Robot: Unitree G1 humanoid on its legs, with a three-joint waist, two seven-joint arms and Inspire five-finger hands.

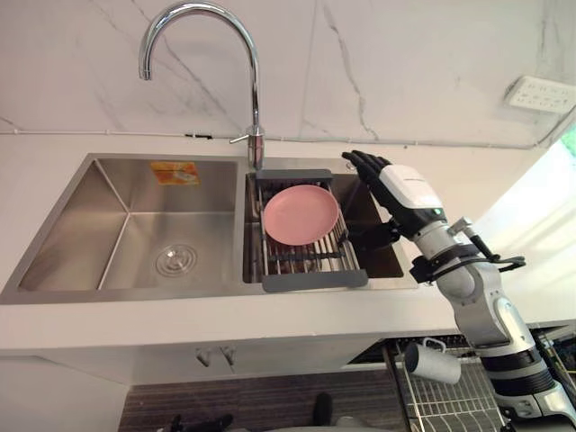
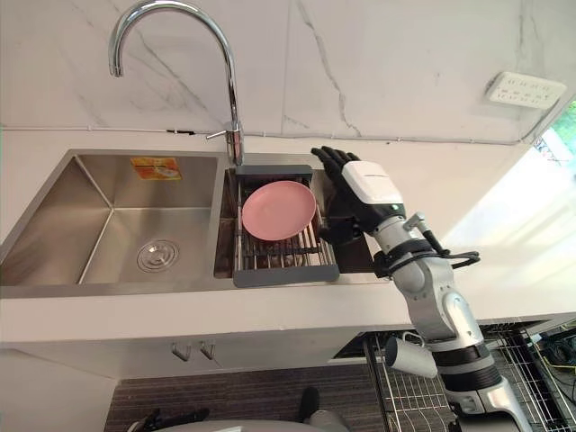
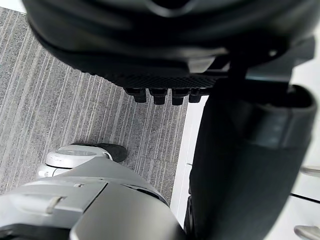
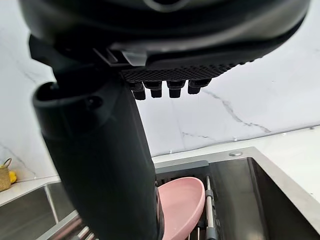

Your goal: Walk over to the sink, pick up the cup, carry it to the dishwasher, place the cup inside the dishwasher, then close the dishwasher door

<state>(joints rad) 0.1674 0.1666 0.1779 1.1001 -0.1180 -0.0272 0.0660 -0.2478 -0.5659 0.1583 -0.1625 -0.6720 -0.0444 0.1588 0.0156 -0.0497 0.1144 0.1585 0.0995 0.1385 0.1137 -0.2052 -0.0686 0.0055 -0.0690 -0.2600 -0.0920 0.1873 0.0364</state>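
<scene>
- A double steel sink (image 1: 135, 225) sits in the white table (image 1: 270, 317) under an arched faucet (image 1: 255, 81).
- A drain rack (image 1: 315, 280) spans the right basin and carries a pink plate (image 1: 301, 214).
- The cup (image 1: 430, 362) lies tilted in the dishwasher basket (image 1: 441, 403).
- The right hand (image 1: 402, 191) hovers empty beside the plate with its fingers relaxed.
- The left hand (image 3: 165, 45) hangs loose above the floor (image 3: 65, 115).

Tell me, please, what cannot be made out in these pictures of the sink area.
Right basin floor: head views, covered by drying rack, pink plate and right hand.
Dishwasher rack: cut off by the bottom edge, crossed by the right arm.
Cup: partly behind that arm.
Yellowish object: right wrist view, cut by the edge.
</scene>
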